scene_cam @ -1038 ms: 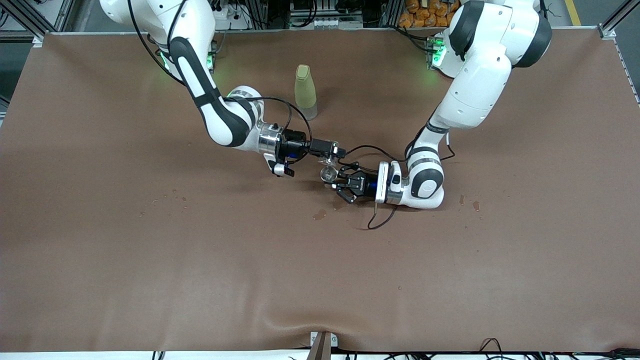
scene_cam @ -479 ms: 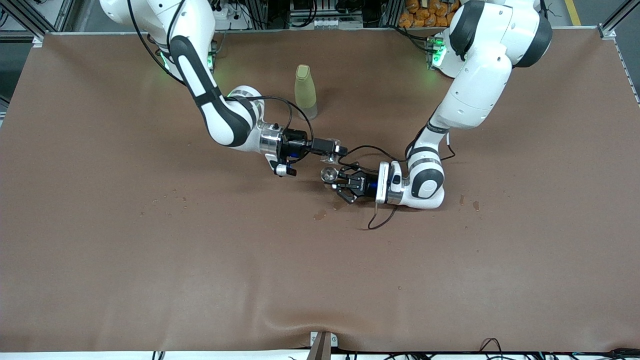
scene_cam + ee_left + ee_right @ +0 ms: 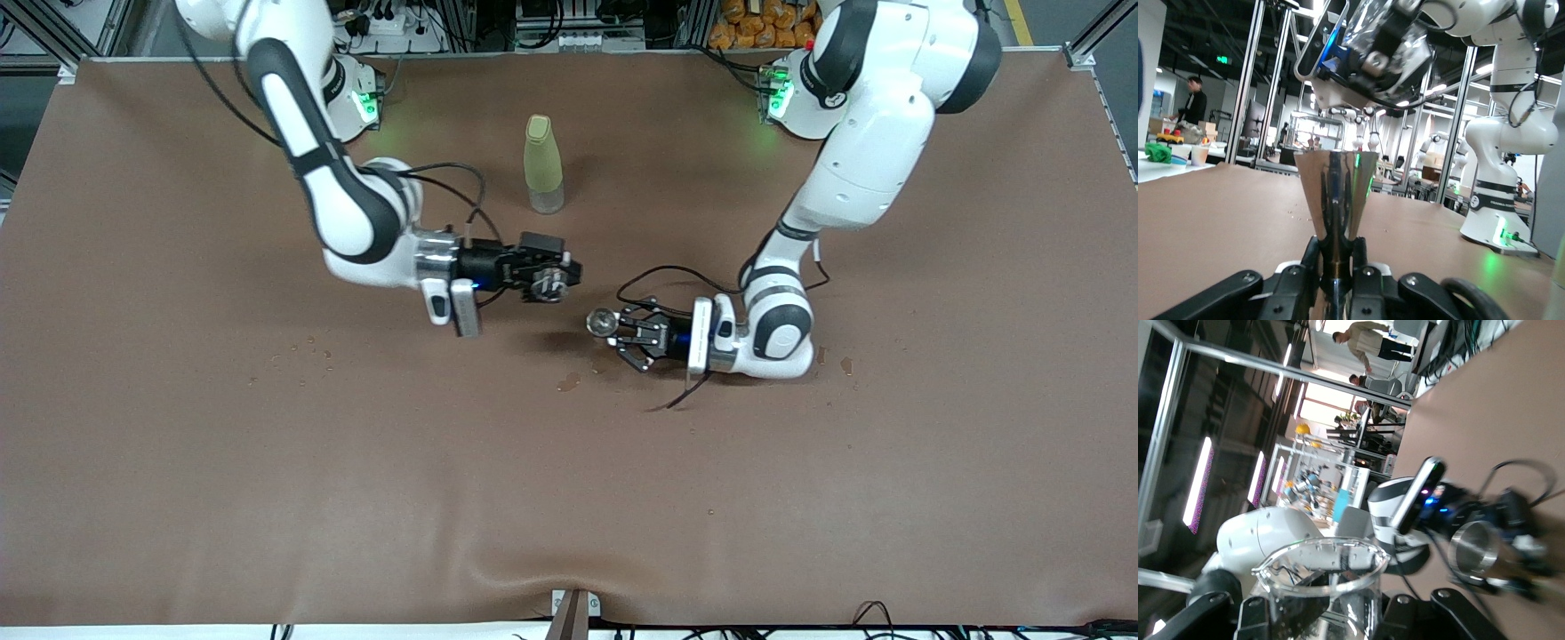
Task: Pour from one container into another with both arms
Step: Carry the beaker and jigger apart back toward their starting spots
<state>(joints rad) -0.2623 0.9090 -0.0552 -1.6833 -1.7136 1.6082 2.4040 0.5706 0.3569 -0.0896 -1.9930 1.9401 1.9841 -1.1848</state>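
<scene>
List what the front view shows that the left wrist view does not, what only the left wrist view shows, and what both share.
Only the front view shows the whole yellow-green bottle standing on the brown table, farther from the camera than both grippers. Only the left wrist view shows the jigger's narrow waist clamped between the fingers. Both show the jigger in the left gripper, with the right gripper and its glass cup nearby.

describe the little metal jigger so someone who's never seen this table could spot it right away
Start at the left arm, whose base stands at the top of the front view; its gripper lies low over the middle of the brown table. The jigger stands upright, clamped in it. It is silvery and hourglass-shaped with a round open mouth, unlike the clear glass cup in the right gripper or the tall yellow-green bottle.
</scene>
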